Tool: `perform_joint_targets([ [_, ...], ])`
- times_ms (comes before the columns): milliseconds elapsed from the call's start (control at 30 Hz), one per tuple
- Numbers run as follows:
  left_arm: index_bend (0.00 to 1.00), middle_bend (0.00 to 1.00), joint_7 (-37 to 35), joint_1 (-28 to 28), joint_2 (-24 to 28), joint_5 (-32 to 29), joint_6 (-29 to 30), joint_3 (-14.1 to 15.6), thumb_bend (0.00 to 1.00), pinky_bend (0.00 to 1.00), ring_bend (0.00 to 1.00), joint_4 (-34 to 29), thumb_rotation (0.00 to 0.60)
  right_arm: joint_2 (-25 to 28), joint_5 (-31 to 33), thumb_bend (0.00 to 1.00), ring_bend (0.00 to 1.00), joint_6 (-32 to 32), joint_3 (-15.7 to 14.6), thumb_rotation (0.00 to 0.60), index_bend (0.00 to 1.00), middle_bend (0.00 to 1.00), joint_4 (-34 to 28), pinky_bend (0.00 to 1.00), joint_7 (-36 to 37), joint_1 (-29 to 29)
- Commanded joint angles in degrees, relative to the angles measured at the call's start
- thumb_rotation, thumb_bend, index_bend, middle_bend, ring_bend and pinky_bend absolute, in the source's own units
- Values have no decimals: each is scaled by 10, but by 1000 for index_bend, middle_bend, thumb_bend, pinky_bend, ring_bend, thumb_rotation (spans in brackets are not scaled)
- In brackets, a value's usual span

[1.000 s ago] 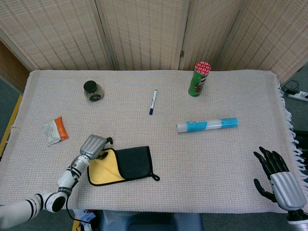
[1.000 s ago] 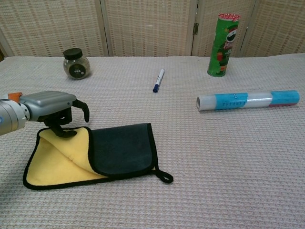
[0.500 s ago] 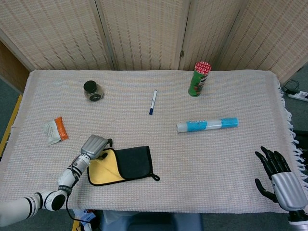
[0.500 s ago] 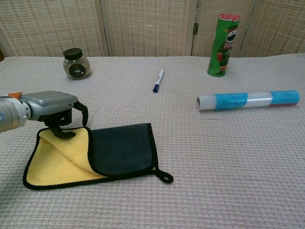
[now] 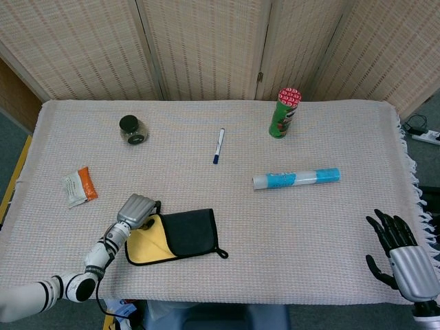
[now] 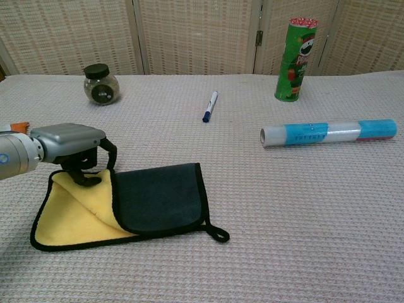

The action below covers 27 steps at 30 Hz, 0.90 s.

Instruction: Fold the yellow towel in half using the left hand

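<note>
The yellow towel lies near the table's front left, black-edged, with its dark grey back side folded over the right part. My left hand sits at the towel's far left corner, and its curled fingers pinch the folded flap's edge there. A yellow strip still shows on the left and along the front. My right hand hovers at the table's front right corner with fingers spread and nothing in it; only the head view shows it.
A black-lidded jar stands at the back left and a green chip can at the back right. A blue pen and a blue-white tube lie mid-table. An orange-white packet lies left.
My left hand has barely moved, but the dark flap now covers a little more of the yellow. The right hand stayed put.
</note>
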Motion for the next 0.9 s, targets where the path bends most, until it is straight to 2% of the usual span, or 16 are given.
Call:
perform_joint_targets([
  [33,548,1000,-5,2,-2,5,5,3,402,1000,1000,2,600,0,-1,483,0,1,0,600,0,0,0,0,0,-1],
  [433,672,1000,-24,20,1,45,60,9,402,1000,1000,-4,600,2,-8,483,0,5,-3,600,0,0,-1,0,2,-2],
  [900,700,1000,-35,78,55,90,138,44,403,1000,1000,-70,600,1,-15,482,0,2,-7,600,0,0,-2,0,-1,-2],
])
